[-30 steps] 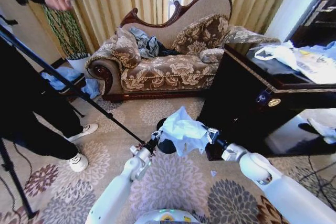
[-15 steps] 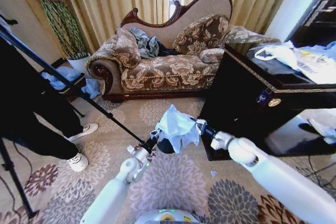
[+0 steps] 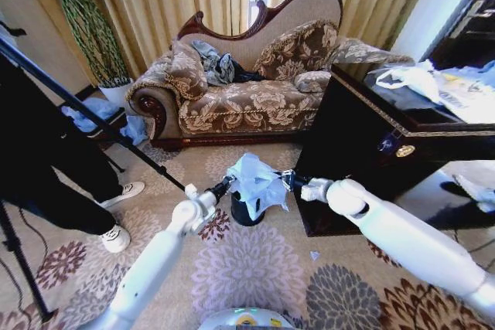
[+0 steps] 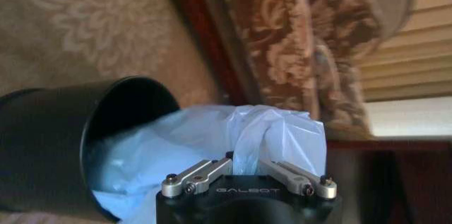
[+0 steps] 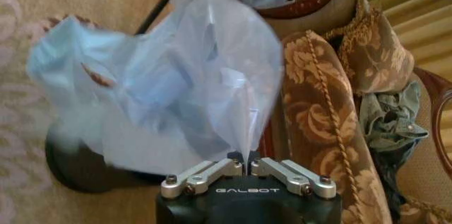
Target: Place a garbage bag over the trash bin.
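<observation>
I see the bag (image 3: 254, 182) bunched above the bin (image 3: 244, 211) on the carpet (image 3: 255, 268), part of it hanging inside the bin's mouth. My left gripper (image 3: 227, 185) has its jaws pinched on one edge, my right gripper (image 3: 285, 178) on the opposite edge. The sofa (image 3: 247, 90) stands behind, the dark table (image 3: 402, 144) just right.

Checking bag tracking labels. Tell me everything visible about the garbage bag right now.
The bag is thin, crinkly, pale blue-white translucent plastic, bunched rather than spread. It hangs between both grippers over the black bin on the patterned carpet. The left gripper is shut on one bunched edge, the right gripper on another. In the left wrist view part of the bag lies inside the bin's mouth; its rim is not yet wrapped.
</observation>
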`<state>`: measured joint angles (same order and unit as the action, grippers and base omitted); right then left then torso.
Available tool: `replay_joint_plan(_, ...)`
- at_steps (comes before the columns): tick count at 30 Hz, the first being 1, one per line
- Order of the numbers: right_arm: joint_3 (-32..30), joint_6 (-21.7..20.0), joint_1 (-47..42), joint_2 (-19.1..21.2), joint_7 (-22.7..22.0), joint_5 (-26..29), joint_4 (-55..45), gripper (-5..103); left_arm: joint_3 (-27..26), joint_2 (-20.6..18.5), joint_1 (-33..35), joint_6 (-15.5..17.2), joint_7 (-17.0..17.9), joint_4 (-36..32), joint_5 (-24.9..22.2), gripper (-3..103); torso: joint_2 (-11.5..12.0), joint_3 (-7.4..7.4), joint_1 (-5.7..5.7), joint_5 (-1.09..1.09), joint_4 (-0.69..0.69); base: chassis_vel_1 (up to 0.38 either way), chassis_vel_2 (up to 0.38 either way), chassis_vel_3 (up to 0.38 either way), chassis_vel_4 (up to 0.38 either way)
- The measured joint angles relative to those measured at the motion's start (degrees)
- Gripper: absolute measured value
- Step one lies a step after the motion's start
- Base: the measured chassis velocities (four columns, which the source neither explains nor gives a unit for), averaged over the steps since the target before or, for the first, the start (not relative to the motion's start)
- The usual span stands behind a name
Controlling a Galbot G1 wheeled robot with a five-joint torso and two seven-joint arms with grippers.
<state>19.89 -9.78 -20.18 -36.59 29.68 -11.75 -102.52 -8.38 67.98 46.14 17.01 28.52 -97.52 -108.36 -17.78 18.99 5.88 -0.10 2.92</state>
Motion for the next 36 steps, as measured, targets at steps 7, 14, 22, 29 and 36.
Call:
replay_joint_plan(7, 11.1, -0.3, 13.1, -2.2, 3.8, 3.6, 4.6, 0, -1.1, 2.4, -4.0, -1.6, 13.9, 0.2, -4.6, 0, 0.0, 0.00, 0.01, 0.01, -0.02, 0.000, 0.000, 0.000, 0.000)
replay_joint_plan(14, 16.5, 0.1, 21.2, -4.5, 5.7, 4.7, 7.0, 0, -4.2, 2.3, -5.3, -2.7, 19.4, -4.8, -10.2, 0, 0.0, -0.01, 0.00, 0.01, -0.01, 0.000, 0.000, 0.000, 0.000)
replay_joint_plan(22, 22.6, 0.4, 31.9, -5.4, 7.5, 7.1, 7.6, 0, -9.7, 2.1, -6.3, -3.2, 21.7, -8.5, -17.2, 0, 0.0, -0.01, -0.01, 0.00, -0.01, 0.000, 0.000, 0.000, 0.000)
replay_joint_plan(29, 27.1, 0.7, 35.7, -5.2, 7.7, 7.7, 8.1, 0, -12.6, 5.3, -4.0, -3.2, 21.4, -6.7, -17.7, 0, 0.0, -0.01, -0.01, -0.01, -0.02, 0.000, 0.000, 0.000, 0.000)
replay_joint_plan(36, 27.1, 0.8, 34.4, -5.4, 5.2, 7.2, 9.7, 0, -13.8, 6.7, -2.8, -2.2, 18.5, -4.2, -17.0, 0, 0.0, -0.01, -0.01, -0.02, -0.02, 0.000, 0.000, 0.000, 0.000)
